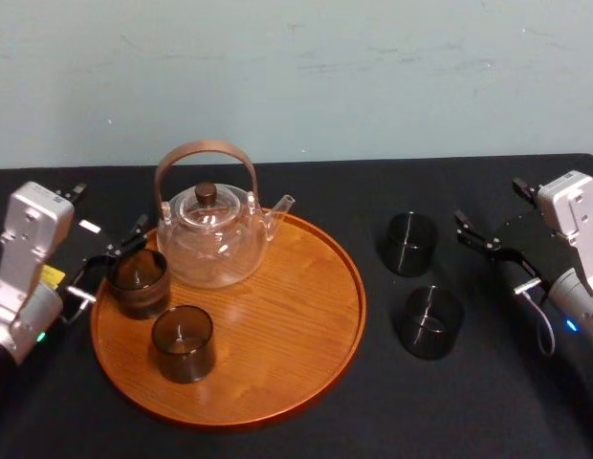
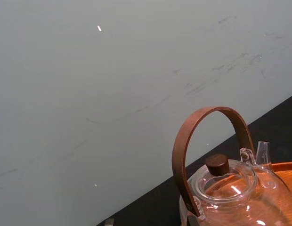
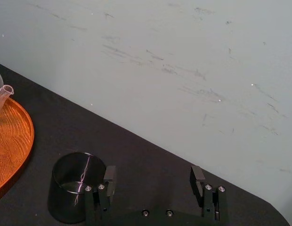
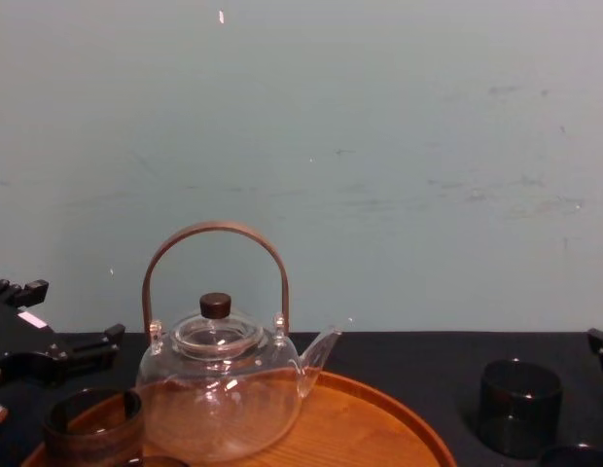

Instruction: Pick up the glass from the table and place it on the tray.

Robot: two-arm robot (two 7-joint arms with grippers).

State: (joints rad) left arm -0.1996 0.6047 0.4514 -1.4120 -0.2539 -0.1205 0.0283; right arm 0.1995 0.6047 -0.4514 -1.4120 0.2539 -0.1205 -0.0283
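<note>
Black cloth covers the worktop (image 1: 373, 191). The round wooden tray (image 1: 306, 316) lies on its left half with a glass teapot (image 1: 212, 239) at the back, which leaves the bare wood in front and to the right for cups. Two dark glasses already stand on the tray: the rim glass (image 1: 137, 280) at the left edge beside the teapot, and the front glass (image 1: 183, 342) nearer the robot. Two more wait on the worktop right of the tray and apart from it, the far glass (image 1: 408, 244) and the near glass (image 1: 431, 321). They are close together, upright, mouths up.

The left tool (image 1: 108, 260) sits at the tray's left edge with its jaws spread wider than the rim glass just beside them. It grips nothing, and I judge that glass is set down and standing alone. The right tool (image 1: 493, 253) hovers right of the far glass, jaws parted and empty. In the right wrist view a dark glass, likely the far one, stands just outside one finger (image 3: 108, 181), not between the two. The tool points low and level, which suits a side grasp on a short straight-walled cup. The near glass alongside leaves a finger little room.
</note>
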